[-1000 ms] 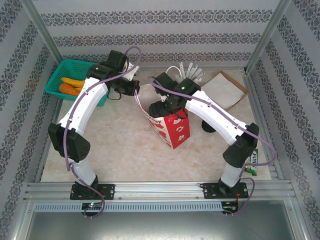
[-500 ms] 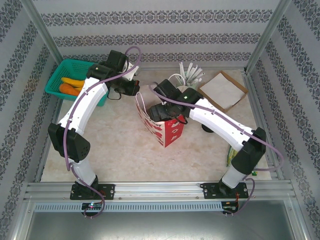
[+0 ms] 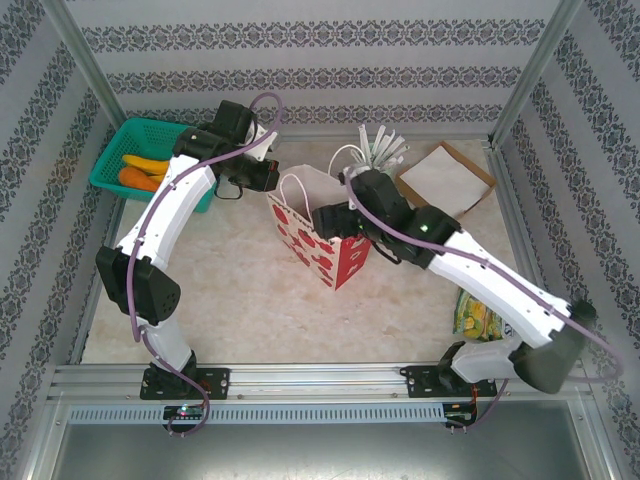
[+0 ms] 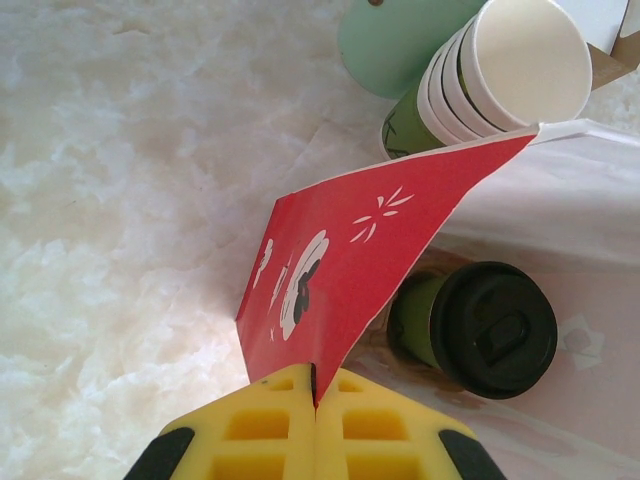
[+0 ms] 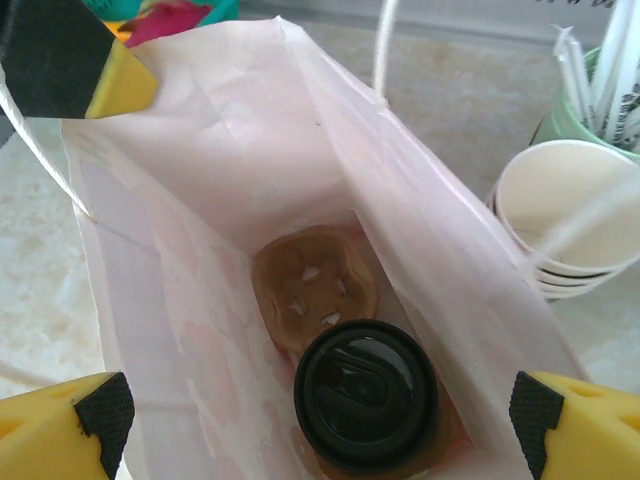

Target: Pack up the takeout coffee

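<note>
Red paper bag rim pinched by left jaws, right jaws wide over coffee

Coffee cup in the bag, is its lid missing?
No, the coffee cup standing inside the paper bag has a black lid fitted on top.
</note>
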